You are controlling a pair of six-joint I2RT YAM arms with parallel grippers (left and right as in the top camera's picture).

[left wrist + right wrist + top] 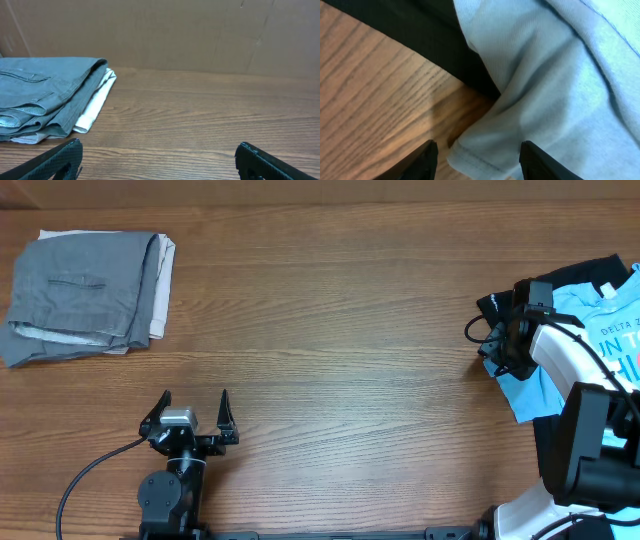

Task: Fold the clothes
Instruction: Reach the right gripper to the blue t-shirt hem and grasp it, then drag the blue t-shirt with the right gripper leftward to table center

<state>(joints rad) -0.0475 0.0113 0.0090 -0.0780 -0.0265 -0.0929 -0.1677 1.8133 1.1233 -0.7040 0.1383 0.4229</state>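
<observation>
The table (340, 310) is carrying cloth only at its sides, probably leaving the middle free for folding. The T-shirt (600, 305) is lying bunched at the right edge over a dark cloth (420, 35), not yet spread out. The trousers (85, 295) are sitting folded at the far left corner, out of the way. The right arm (560, 365) is bending along the right edge. The right gripper (479, 162) is hanging low, jaws apart either side of the shirt's hem, seemingly lining up a pinch. The left gripper (193, 408) is idling at the near edge, jaws apart and holding nothing.
</observation>
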